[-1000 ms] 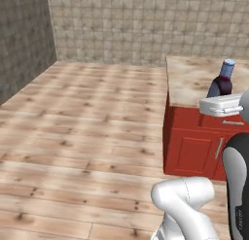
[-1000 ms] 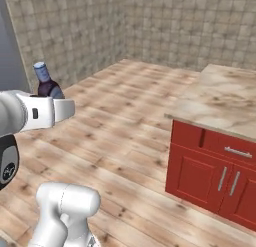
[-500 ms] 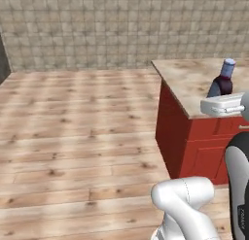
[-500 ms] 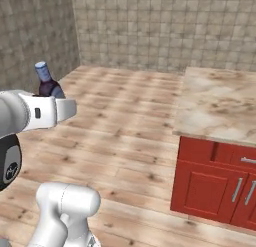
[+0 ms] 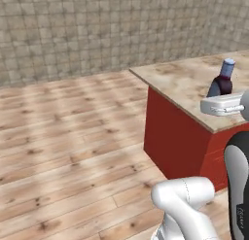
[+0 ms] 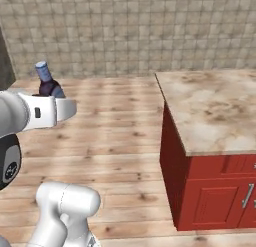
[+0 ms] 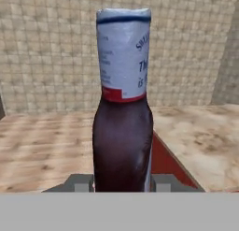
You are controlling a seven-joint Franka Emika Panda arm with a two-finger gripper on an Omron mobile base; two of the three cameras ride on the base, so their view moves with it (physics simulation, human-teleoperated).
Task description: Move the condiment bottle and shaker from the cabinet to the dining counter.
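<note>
Dark condiment bottle (image 7: pixel 122 132) upright between claw (image 7: pixel 120 182) fingers

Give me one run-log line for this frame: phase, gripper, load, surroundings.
phase: carrying | gripper: shut on bottle | bottle: upright, off any surface | dining counter: ahead, marble top | shaker: not seen

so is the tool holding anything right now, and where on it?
Yes: the tool holds the condiment bottle upright, gripped low on its dark body, one finger on each side; neck and cap stand free above.
</note>
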